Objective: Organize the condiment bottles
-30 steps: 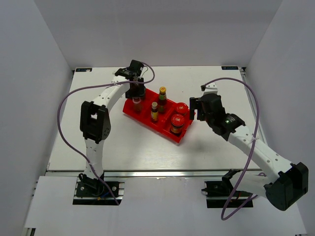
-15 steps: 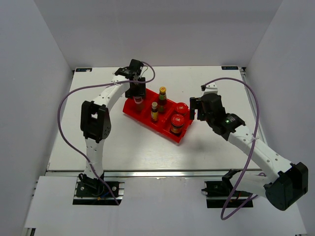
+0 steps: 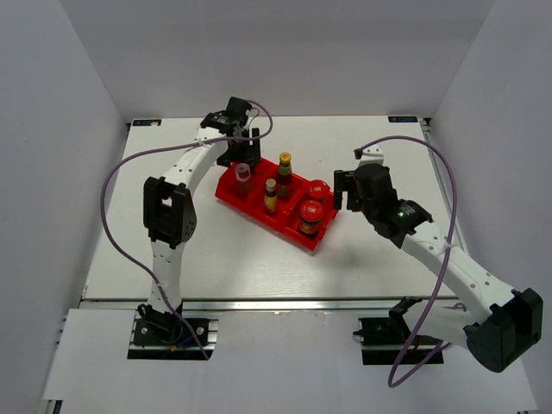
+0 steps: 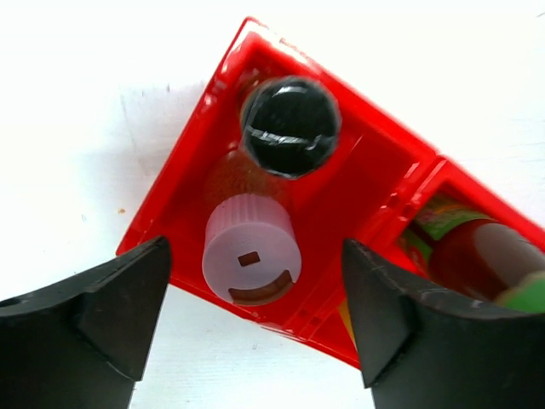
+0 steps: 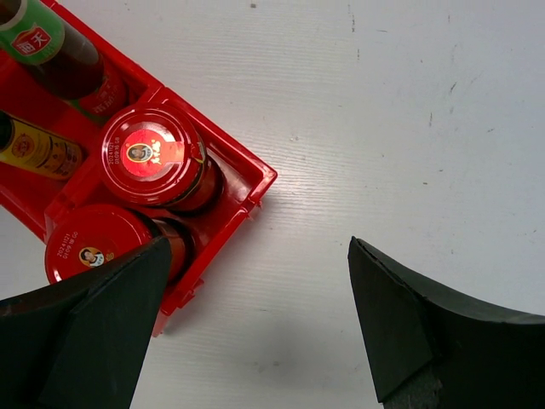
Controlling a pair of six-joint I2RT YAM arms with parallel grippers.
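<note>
- Left end effector (image 3: 236,160) is released: fingers spread wide either side of the pink-capped bottle (image 4: 247,260), touching neither side of its cap.
- That bottle stands upright in the end compartment of the red tray (image 4: 375,179), just beside the black-capped shaker (image 4: 289,126), which sits toward the far corner.
- Right end effector (image 5: 255,328) is released too, gaping over bare worktop (image 5: 409,128) just off the tray's other end, with nothing between its fingers.
- Below it, the two red-lidded jars (image 5: 153,158) (image 5: 98,243) sit side by side in the nearest compartment.
- The middle compartment holds the two slim yellow-capped bottles (image 3: 285,168) (image 3: 271,194), both upright.
- Tally: all six containers are in the tray, paired by kind, one pair per compartment.
- My read: the sorting looks essentially done, and what is left is for both arms to lift clear without clipping a cap.
</note>
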